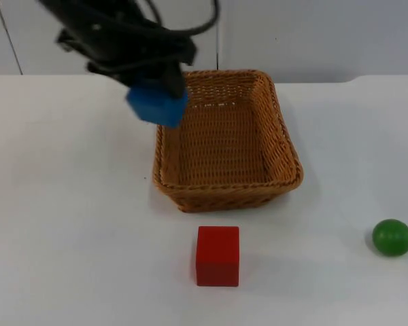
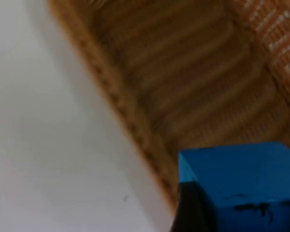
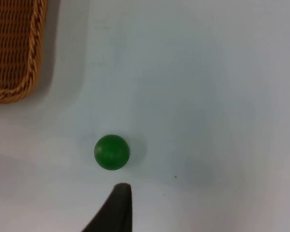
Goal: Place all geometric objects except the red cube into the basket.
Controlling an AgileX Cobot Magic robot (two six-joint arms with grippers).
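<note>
**Blue cube over basket rim, drop comes next**

Red cube (image 1: 217,255) sits closest to us on the white table (image 1: 68,204), just in front of the wicker basket (image 1: 285,146); it stays put per the task. Green ball (image 1: 392,237) lies well apart to the right, on the table, not yet collected.

We see the left pincer (image 1: 158,95) holding the blue cube (image 1: 156,103) in the air, clamped on it, right above the basket's left rim near the far corner. In the left wrist view the blue cube (image 2: 241,186) hangs over the rim and the woven inside of the basket (image 2: 193,87).

Step in hand, we judge: carrying the blue cube in. It looks not fully past the rim, so the next move calls for a bit more travel toward the basket's middle, then opening up to drop.

Right pincer (image 3: 117,205) waits above the green ball (image 3: 111,152), which lies well apart from the basket; we cannot tell how its jaws stand. We reckon the ball is the job after this.
</note>
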